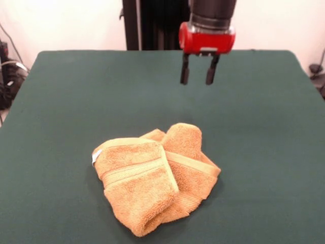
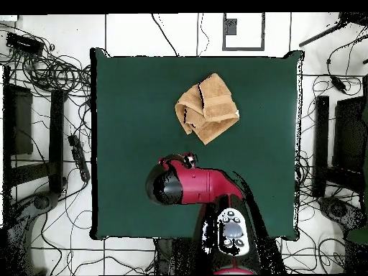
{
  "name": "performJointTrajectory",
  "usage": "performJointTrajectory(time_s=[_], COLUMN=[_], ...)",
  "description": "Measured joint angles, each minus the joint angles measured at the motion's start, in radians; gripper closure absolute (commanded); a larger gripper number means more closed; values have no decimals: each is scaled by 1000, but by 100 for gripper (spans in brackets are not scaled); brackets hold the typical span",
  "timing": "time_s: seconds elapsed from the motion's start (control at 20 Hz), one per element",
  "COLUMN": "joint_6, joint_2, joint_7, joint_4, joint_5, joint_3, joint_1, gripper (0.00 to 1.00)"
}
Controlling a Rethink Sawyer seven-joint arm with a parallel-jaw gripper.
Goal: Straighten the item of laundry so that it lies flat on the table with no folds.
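Golden-orange towel (image 1: 155, 175) lies folded over itself on the green desk (image 1: 264, 127), well apart from the pincer (image 1: 199, 76). Its fingers hang widely parted, holding nothing.

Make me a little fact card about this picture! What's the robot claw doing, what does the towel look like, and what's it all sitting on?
towel: golden-orange towel, crumpled and folded over itself, not flat
tag: small white tag at the towel's edge
gripper: gripper open, holding nothing, up above the table, apart from the towel
table: dark green table, towel lying on it
job done: no, folds remain
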Motion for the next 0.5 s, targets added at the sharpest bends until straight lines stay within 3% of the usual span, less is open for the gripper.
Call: performJointTrajectory(time_s=[0.5], joint_6=[-2], joint_2=[78], joint_7=[0], joint_4=[-118], joint_5=[-71], joint_3=[-85], joint_1=[51], gripper=[0])
